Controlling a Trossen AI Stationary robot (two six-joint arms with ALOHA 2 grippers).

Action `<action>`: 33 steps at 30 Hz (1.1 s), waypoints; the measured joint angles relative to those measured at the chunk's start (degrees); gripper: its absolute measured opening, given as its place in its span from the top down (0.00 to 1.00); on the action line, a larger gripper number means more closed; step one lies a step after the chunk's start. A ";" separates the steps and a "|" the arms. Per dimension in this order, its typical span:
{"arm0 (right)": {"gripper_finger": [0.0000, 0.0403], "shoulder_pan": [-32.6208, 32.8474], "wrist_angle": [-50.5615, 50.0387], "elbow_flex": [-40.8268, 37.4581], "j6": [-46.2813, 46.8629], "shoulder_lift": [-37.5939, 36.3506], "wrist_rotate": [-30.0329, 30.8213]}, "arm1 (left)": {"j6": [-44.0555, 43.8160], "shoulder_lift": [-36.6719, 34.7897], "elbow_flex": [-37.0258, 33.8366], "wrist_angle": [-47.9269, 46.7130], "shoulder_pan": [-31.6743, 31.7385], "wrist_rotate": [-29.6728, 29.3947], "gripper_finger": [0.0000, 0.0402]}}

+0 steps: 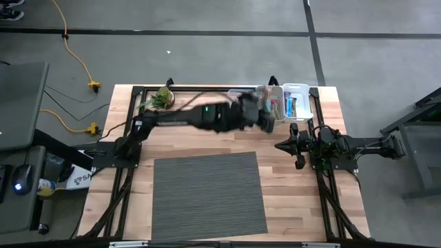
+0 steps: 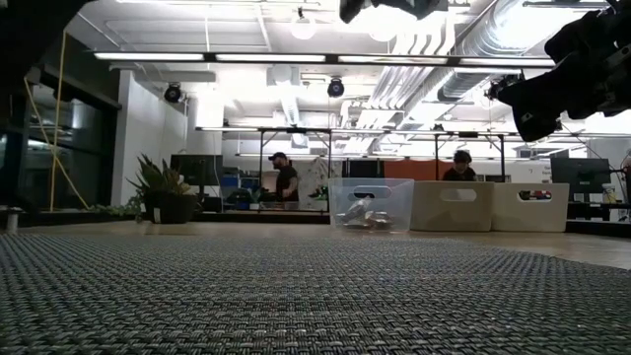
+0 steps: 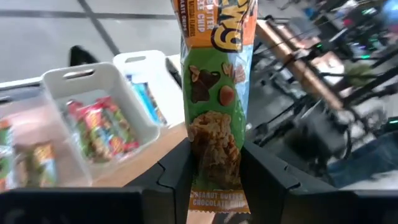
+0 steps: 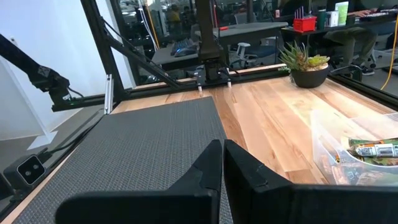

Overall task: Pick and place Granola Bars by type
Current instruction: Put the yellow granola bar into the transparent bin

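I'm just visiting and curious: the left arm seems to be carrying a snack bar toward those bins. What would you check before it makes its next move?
1. Bar gripped: ok. The left gripper is shut on a green and orange granola bar, which stands upright between its fingers.
2. Arm near the bins: ok. In the high view the left gripper is at the row of bins.
3. Right bin for this type: cannot tell. The middle bin holds red-wrapped bars; a clear bin holds green-wrapped ones.
4. Exact position over a bin: cannot tell, the arm is blurred.
5. Other arm out of the way: ok. The right gripper is shut, beside the grey mat.
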 joint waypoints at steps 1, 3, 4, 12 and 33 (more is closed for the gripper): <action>1.00 0.00 0.00 0.00 0.00 0.00 0.00 | 0.48 0.00 -0.01 1.32 1.31 2.23 0.71; 1.00 0.01 0.00 0.01 0.02 0.00 0.00 | 1.34 0.00 -0.02 4.31 3.75 6.33 0.71; 1.00 -0.01 0.00 0.01 0.02 0.00 0.00 | 1.36 -0.02 -0.02 5.45 4.78 7.76 0.71; 1.00 0.00 0.00 0.00 0.02 0.00 0.00 | -6.25 -0.07 -0.02 3.70 12.32 17.29 0.71; 1.00 0.00 -0.02 0.01 0.00 0.00 0.00 | -17.17 1.42 -0.78 -18.51 23.97 29.19 0.71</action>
